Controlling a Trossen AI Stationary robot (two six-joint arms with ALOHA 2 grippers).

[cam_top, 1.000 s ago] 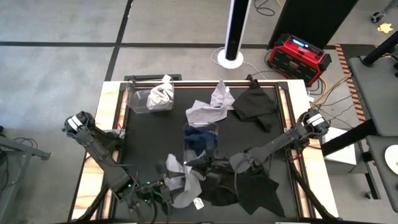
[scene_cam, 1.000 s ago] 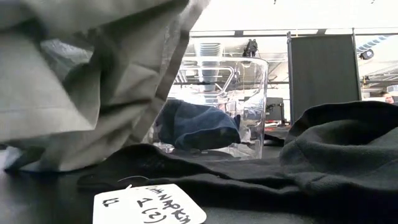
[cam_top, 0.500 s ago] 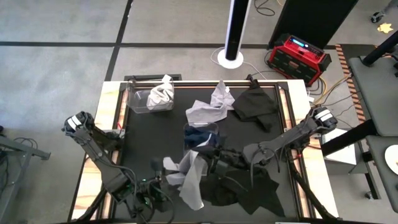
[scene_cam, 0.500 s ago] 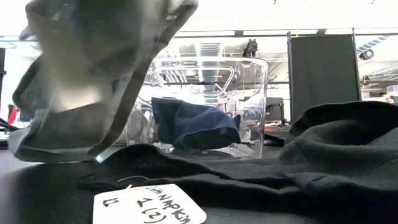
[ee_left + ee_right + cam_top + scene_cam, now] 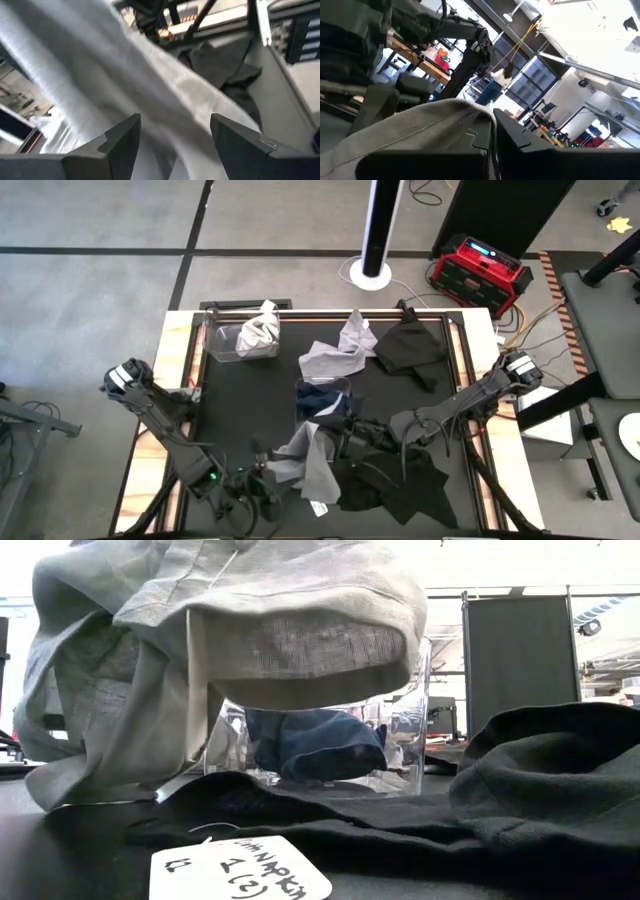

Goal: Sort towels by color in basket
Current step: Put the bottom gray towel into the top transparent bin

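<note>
At the desk's far left corner a clear plastic bin [image 5: 238, 340] already holds a crumpled pale grey towel [image 5: 260, 330]; near the front edge, left of centre, the left gripper [image 5: 172, 135] stands wide open with a hanging light grey cloth towel [image 5: 308, 463] just ahead of it, not gripped; the right gripper [image 5: 345, 436], reaching in from the right side, is pinched on that towel's upper edge; a second clear bin [image 5: 323, 402] with a navy blue towel [image 5: 315, 745] sits mid-desk, black towels [image 5: 395, 480] lie front right; judging by colour, the grey cloth belongs far left, so lift it clear of the navy bin's rim, carry high, release only once fully above the pale pile
</note>
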